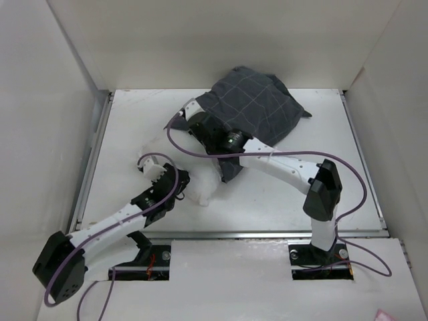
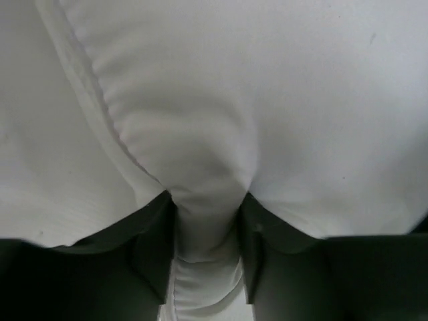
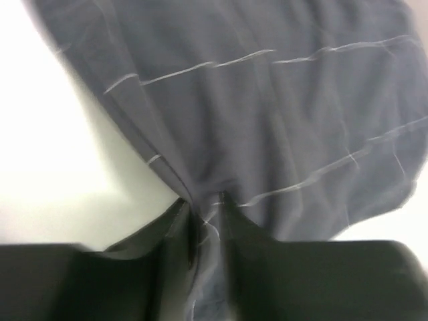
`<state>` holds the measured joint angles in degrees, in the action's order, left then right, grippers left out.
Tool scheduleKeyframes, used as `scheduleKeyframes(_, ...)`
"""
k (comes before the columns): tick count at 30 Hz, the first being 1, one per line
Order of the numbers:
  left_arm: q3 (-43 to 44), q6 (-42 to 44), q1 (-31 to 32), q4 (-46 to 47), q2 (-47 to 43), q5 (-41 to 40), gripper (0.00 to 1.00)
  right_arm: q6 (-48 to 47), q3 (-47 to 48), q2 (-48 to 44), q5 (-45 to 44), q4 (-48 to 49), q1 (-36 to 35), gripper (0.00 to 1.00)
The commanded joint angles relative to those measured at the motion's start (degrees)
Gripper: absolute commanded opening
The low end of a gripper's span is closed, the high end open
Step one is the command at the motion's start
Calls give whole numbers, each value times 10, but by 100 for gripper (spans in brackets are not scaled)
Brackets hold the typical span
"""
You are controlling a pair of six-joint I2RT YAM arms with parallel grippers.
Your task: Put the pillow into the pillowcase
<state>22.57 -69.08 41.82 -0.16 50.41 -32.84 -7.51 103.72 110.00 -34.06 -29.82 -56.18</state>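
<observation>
Now | left end effector (image 2: pixel 207 224) pinches pillow (image 2: pixel 281 100) | right end effector (image 3: pixel 204 208) pinches pillowcase (image 3: pixel 281 114)

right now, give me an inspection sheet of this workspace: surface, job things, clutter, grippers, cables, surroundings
surface: white table, flat, with a metal rail along its near edge
job's things: pillowcase bunched at the far centre; white pillow showing by its near edge, how much is inside cannot be told
clutter: nothing seen, except a small pink scrap at the near right corner, too small to identify
grippers: left gripper shut on a fold of the pillow; right gripper shut on the pillowcase
cables: purple cables loop along both arms
surroundings: plain white walls on three sides
</observation>
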Motion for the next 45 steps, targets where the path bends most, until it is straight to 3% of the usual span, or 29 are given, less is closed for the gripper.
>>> scheduleKeyframes(1, 45, 49, -10, 58, 61, -6, 31, 12, 7, -28, -112, 29, 6, 24)
scheduleKeyframes(2, 60, 56, -10, 52, 74, -6, 14, 12, 7, -20, -124, 29, 6, 4)
scheduleKeyframes(3, 85, 63, -10, 39, 92, -13, 6, 12, 7, -15, -150, 35, 6, 0)
scheduleKeyframes(5, 102, 71, -10, 33, 98, -18, 0, 5, 15, -9, -151, 30, 6, 0)
scheduleKeyframes(11, 114, 152, -10, 109, 68, -11, 0, 5, 20, -36, -67, 45, 6, 0)
scheduleKeyframes(15, 126, 227, -10, 183, 43, 8, 0, -29, 2, -131, 197, 87, 6, 0)
scheduleKeyframes(20, 211, 299, -10, 228, 37, 46, 0, -42, 87, -187, 313, 65, 6, 0)
scheduleKeyframes(25, 230, 326, -10, 368, 51, 101, 2, -50, 161, -197, 419, 29, 6, 0)
scheduleKeyframes(30, 249, 303, -10, 496, 130, 119, 2, -50, 276, -154, 594, -55, 12, 0)
scheduleKeyframes(34, 293, 286, -10, 521, 202, 167, 0, -50, 330, -115, 615, -105, 13, 0)
scheduleKeyframes(35, 298, 280, -10, 487, 209, 195, 0, -50, 330, -109, 602, -105, 13, 0)
scheduleKeyframes(38, 273, 293, -4, 469, 189, 209, 0, -42, 300, -115, 596, -96, 31, 0)
scheduleKeyframes(43, 256, 358, -4, 453, 166, 352, 0, -26, 250, -131, 604, -36, 42, 0)
scheduleKeyframes(44, 265, 374, -4, 433, 166, 372, 3, -26, 250, -131, 604, -36, 42, 0)
scheduleKeyframes(45, 280, 385, 2, 389, 161, 383, 23, -21, 250, -131, 599, -36, 42, 0)
